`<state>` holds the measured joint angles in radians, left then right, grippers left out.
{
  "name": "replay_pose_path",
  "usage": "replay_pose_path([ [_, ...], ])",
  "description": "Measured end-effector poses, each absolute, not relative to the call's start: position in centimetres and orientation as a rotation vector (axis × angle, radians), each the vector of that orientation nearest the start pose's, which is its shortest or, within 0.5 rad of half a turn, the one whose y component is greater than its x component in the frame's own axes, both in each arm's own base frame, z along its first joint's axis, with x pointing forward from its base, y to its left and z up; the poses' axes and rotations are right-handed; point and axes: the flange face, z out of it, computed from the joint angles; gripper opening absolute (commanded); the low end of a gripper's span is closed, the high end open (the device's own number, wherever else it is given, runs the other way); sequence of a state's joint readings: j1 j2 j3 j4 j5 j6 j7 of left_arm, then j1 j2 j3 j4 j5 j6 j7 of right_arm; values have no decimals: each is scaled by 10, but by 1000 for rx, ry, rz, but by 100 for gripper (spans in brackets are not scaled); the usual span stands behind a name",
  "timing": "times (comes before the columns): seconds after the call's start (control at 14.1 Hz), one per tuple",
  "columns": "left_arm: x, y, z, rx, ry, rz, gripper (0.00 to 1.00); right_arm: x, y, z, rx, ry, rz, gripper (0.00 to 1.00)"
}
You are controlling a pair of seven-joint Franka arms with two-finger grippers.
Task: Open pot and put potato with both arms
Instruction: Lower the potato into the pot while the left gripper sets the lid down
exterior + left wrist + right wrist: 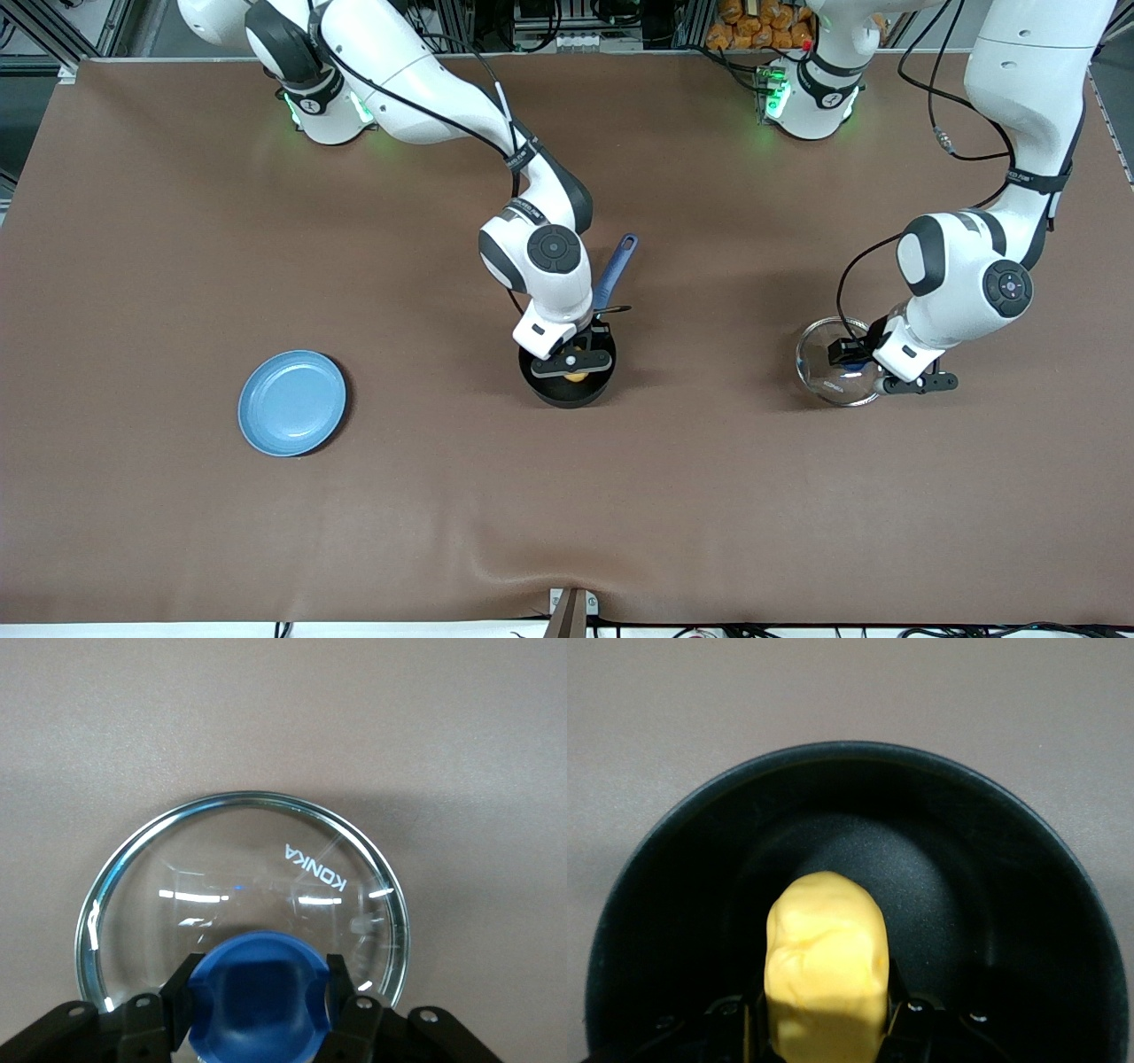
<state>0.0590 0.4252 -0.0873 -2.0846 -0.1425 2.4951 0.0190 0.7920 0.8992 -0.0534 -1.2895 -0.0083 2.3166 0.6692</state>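
Two risks are showing. First: the potato [826,961] is hanging between the fingers of the right gripper [574,361] over the open pot [568,390]; judged from its low position inside the rim, an early or crooked release is likely to bounce it against the wall, and a sideways pull-out could nudge the pot by its blue handle [615,272]. Second: the lid [248,904], well apart from the pot toward the left arm's end of the tabletop [709,496], could slip or tilt on its smooth knob [257,997] if the grip is loosening.

Right gripper: narrowed onto the potato, pinching its two sides, directly over the pot's middle.

Left gripper [259,992]: closed around the lid's knob; whether the lid is resting on the tabletop or just above it cannot be told.

Plate [292,402]: lying unused, well away from the pot toward the right arm's end.
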Motion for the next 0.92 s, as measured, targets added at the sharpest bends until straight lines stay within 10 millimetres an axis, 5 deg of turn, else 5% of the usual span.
replay_pose_path([
  [0.07, 585, -16, 218, -3261, -119, 24, 0, 555, 520, 215, -3084, -150, -199, 34],
  [0.21, 585, -18, 218, -3263, -114, 25, 0, 555, 519, 215, -3085, -142, -198, 54],
  [0.5, 583, -19, 213, -3269, -128, 38, 0, 556, 519, 215, -3085, -128, -199, 54],
  [0.57, 583, -19, 212, -3269, -130, 39, 26, 556, 520, 216, -3083, -128, -202, 54],
  [0.64, 583, -19, 211, -3269, -131, 40, 91, 558, 520, 219, -3080, -126, -210, 54],
  [0.71, 583, -19, 211, -3269, -132, 41, 100, 560, 521, 223, -3075, -124, -220, 56],
  [0.92, 583, -15, 211, -3272, -151, 39, 100, 565, 519, 234, -3083, -115, -224, 55],
])
